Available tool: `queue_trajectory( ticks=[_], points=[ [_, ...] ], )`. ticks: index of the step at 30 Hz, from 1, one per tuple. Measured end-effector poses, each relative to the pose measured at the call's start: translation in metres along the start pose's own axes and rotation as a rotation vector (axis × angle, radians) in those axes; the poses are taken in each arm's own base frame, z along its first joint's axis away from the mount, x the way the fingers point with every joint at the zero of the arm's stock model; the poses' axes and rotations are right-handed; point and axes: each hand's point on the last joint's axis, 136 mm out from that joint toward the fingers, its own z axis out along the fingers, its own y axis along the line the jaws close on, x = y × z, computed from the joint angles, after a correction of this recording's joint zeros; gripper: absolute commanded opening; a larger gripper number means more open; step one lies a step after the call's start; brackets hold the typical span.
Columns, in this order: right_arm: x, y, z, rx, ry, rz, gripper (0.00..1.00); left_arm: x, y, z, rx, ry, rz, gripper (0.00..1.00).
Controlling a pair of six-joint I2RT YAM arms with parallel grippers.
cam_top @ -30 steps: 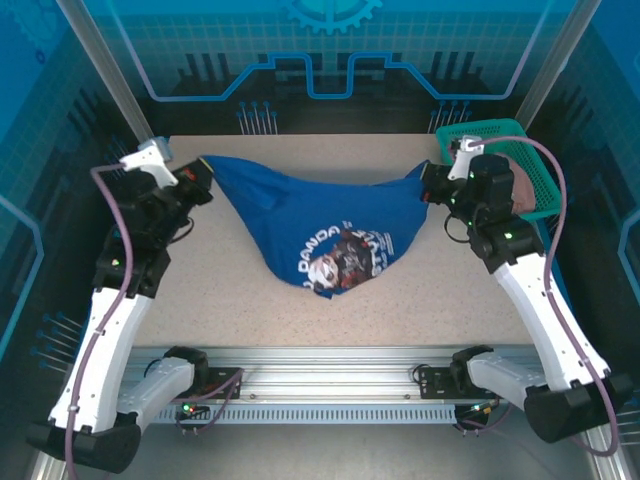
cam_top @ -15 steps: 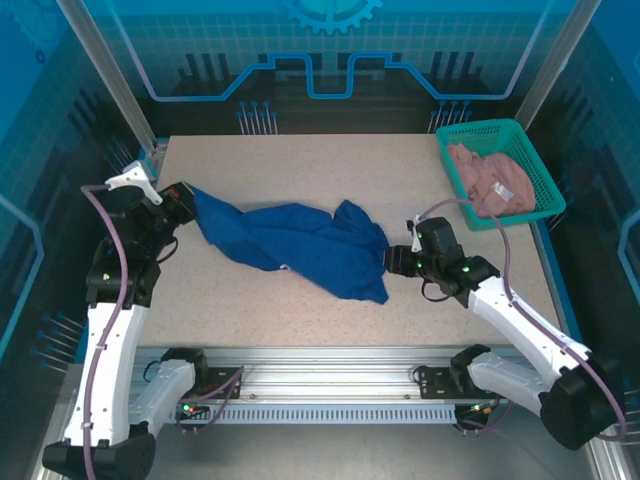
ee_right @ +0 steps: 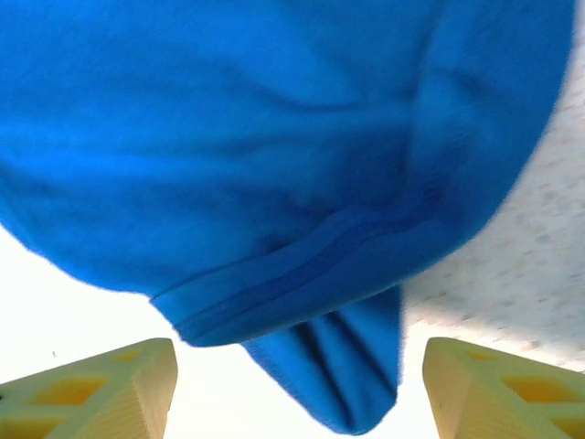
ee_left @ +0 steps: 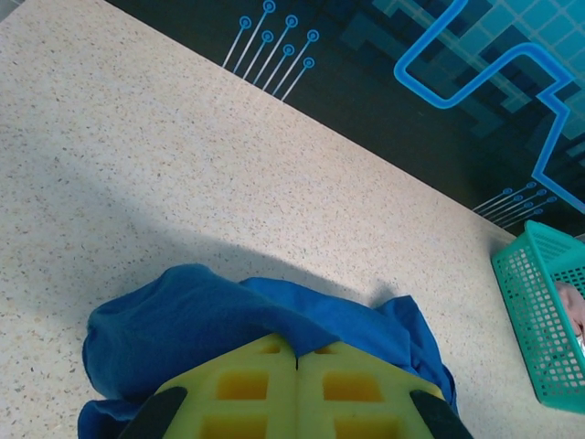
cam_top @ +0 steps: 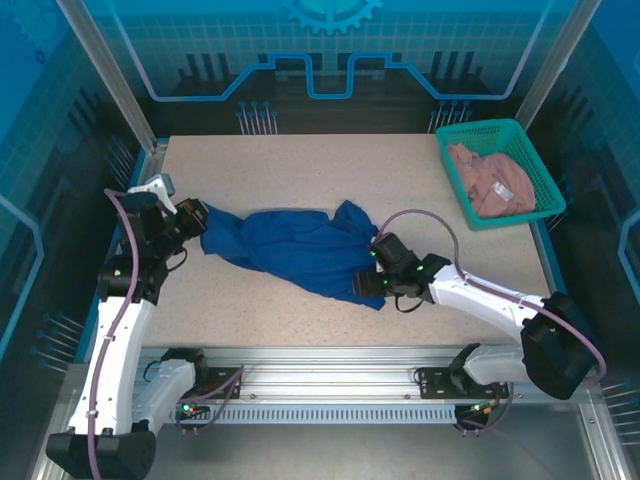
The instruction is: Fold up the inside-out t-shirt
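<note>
- Rumpled in a long blue band: the inside-out t-shirt (cam_top: 290, 250), across the middle of the table (cam_top: 300, 170).
- Clamped on its left end with the left gripper (cam_top: 200, 216), pads pressed together.
- Spread wide at its right end: the right gripper (cam_top: 365, 284), hem hanging loose between the fingers.

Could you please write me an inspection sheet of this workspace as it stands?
Surface: speckled beige table, no spills seen.
Job's things: blue shirt bunched in a strip across mid-table, no print showing.
Clutter: green basket at far right corner, pinkish garment inside.
Grippers: left gripper shut on shirt's left end; right gripper open, fingers astride its hem.
Cables: purple cable looped over each arm.
Surroundings: blue printed walls; metal rail at near edge.
</note>
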Motion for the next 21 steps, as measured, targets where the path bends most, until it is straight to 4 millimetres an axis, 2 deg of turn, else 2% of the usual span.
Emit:
queue_trajectory(
  ticks=[3,9,12,15,21],
  points=[
    [0.011,0.015,0.011,-0.004,0.026,-0.01,0.66,0.004,0.001,0.002,0.006,0.013,-0.001,0.0],
    [0.027,0.028,0.036,0.082,0.075,-0.075,0.58,0.007,0.0,0.004,0.015,0.026,-0.002,0.0],
    [0.02,0.031,0.044,0.152,0.062,-0.119,0.48,0.008,-0.001,0.004,0.021,0.029,-0.002,0.0],
    [0.002,0.028,0.046,0.235,0.024,-0.163,0.38,0.008,-0.002,0.004,0.026,0.032,-0.001,0.0],
    [-0.023,0.015,0.032,0.363,-0.045,-0.241,0.12,0.008,-0.002,0.004,0.027,0.034,0.002,0.0]
  ],
)
